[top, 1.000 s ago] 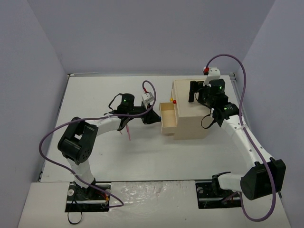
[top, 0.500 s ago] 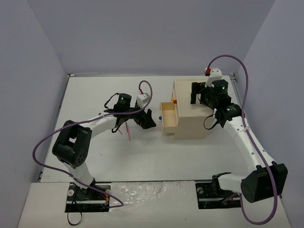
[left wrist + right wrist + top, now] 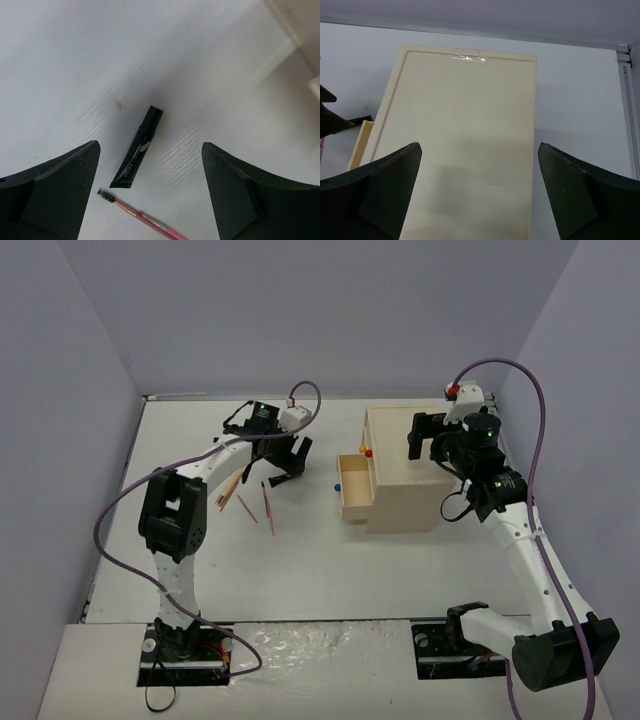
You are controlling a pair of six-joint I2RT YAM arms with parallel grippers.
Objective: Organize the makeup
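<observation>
In the left wrist view a black tube [image 3: 137,147] lies flat on the white table. A pink pencil with a small brush tip [image 3: 140,214] lies just below it. My left gripper [image 3: 150,146] hangs open above both and holds nothing. From the top view this left gripper [image 3: 287,458] is at the back left. Two thin pink pencils [image 3: 268,506] and a tan flat piece [image 3: 232,488] lie near it on the table. My right gripper [image 3: 422,438] hovers open over the drawer box's top [image 3: 465,125], and the right gripper [image 3: 480,146] is empty.
The beige wooden drawer box [image 3: 405,475] stands right of centre with its lower drawer [image 3: 352,490] pulled out to the left. Coloured knobs [image 3: 365,451] show on its front. Grey walls close in the table at the back and on both sides.
My left gripper opened and swung from the drawer's front back to the left, uncovering the pencils and the tan piece. The right arm rose slightly over the box.
</observation>
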